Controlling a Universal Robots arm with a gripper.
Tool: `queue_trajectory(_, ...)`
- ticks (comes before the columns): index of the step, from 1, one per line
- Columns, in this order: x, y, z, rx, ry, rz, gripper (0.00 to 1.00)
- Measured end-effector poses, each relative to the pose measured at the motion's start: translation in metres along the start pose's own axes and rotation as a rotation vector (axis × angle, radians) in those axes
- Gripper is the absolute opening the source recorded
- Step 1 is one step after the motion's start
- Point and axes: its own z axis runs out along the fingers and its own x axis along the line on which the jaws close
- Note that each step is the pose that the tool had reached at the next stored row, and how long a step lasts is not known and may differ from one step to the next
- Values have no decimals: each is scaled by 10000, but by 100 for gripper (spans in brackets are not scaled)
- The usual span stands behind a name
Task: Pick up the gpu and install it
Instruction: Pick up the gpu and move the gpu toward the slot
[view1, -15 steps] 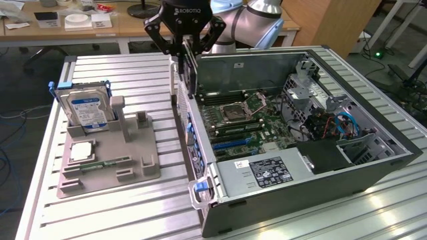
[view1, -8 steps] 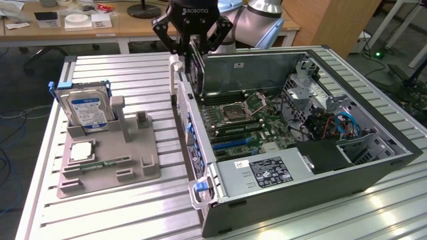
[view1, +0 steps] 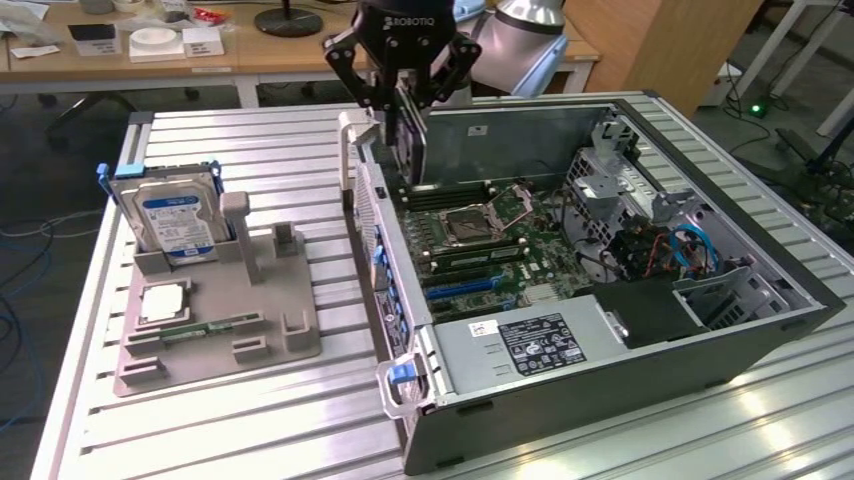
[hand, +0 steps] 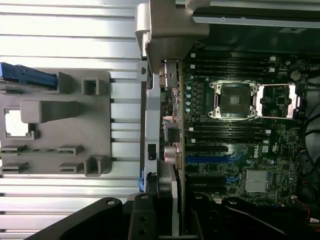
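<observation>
My gripper (view1: 403, 98) hangs over the rear wall of the open computer case (view1: 747, 330) and is shut on the gpu (view1: 406, 145). The gpu is a thin dark card that hangs upright, edge down, high above the motherboard (view1: 467, 245). In the wrist view the gpu (hand: 168, 192) shows edge-on between my black fingers (hand: 144, 217), lined up over the case's back wall beside the blue expansion slot (hand: 210, 160).
A grey holder tray (view1: 214, 340) lies on the slatted table at the exterior view's left. It carries a silver hard drive (view1: 174, 215) standing upright, a processor chip (view1: 160, 302) and a memory stick (view1: 214, 327). The power supply (view1: 527, 345) fills the case's near corner.
</observation>
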Motion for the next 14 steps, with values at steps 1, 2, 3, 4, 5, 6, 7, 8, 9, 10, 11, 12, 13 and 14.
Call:
queue_trajectory(1, -19, 0, 1, 0, 0, 0, 28)
queue_trajectory(2, -38, 0, 1, 0, -1, 0, 28)
queue_trajectory(3, -57, 0, 1, 0, -1, 0, 28)
queue_trajectory(4, -77, 0, 1, 0, 0, -1, 28)
queue_trajectory(5, -98, 0, 2, 0, 0, 0, 28)
queue_trajectory(6, -123, 0, 2, 0, 0, -1, 28)
queue_trajectory(7, -148, 0, 2, 1, 1, 0, 28)
queue_trajectory(8, -170, 0, 3, 1, 1, 1, 28)
queue_trajectory(9, -193, 0, 3, 0, 1, 0, 28)
queue_trajectory(10, -217, 0, 4, 0, 0, -1, 28)
queue_trajectory(11, -239, 0, 4, 0, 0, -1, 28)
queue_trajectory(12, -262, 0, 5, 0, 0, -1, 28)
queue_trajectory(13, -287, 0, 5, 0, -1, -1, 28)
queue_trajectory(14, -310, 0, 5, 0, 0, -1, 28)
